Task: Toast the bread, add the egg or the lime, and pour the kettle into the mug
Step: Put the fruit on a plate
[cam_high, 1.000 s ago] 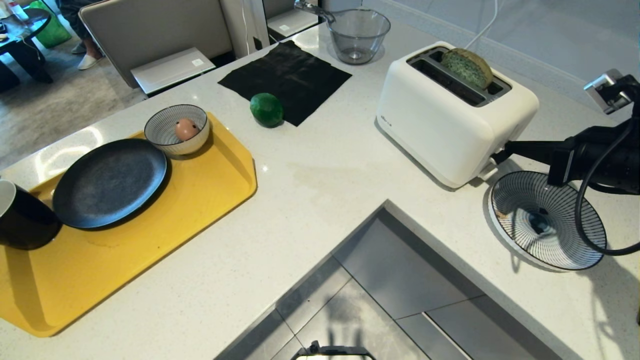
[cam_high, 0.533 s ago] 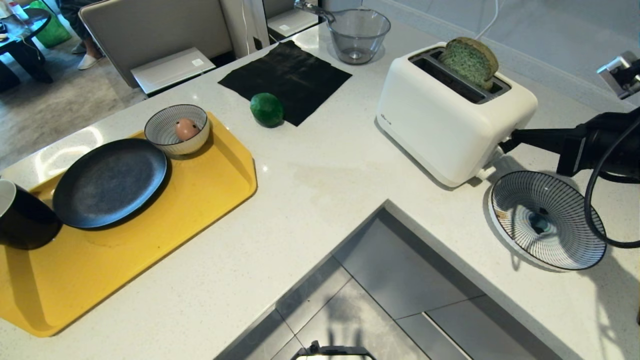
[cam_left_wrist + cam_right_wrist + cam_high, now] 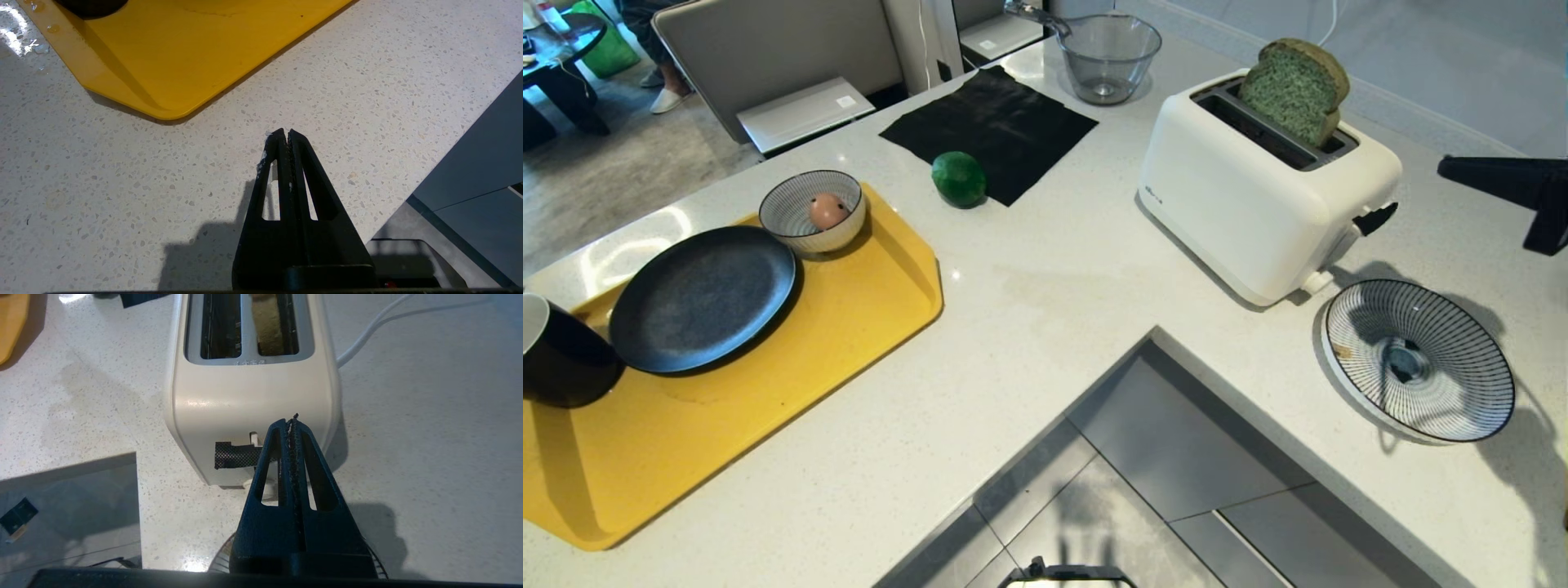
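Spongy green bread (image 3: 1294, 90) with olive crust standing upright in the glossy white toaster's (image 3: 1258, 196) far slot near the speckled desk's (image 3: 1045, 294) far right edge, right pincer (image 3: 291, 420) closed, empty, above the toaster's lever end, left pincer (image 3: 284, 133) closed over the desk's near edge.

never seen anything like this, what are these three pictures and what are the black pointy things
This is a two-armed robot at a kitchen counter. The wide picture comes from a camera on its head, looking down. The other two come from cameras on its wrists, just behind each end effector, the black pointed pincers you noticed.

On the counter: a white toaster with a slice of green bread standing up out of one slot, a lime at the edge of a black cloth, a striped plate, a glass bowl, and a yellow tray carrying a dark plate, a black mug and a striped bowl with an egg.

The left end effector hovers above bare counter near the tray's corner. The right end effector points at the toaster's lever end. Both are shut and empty.
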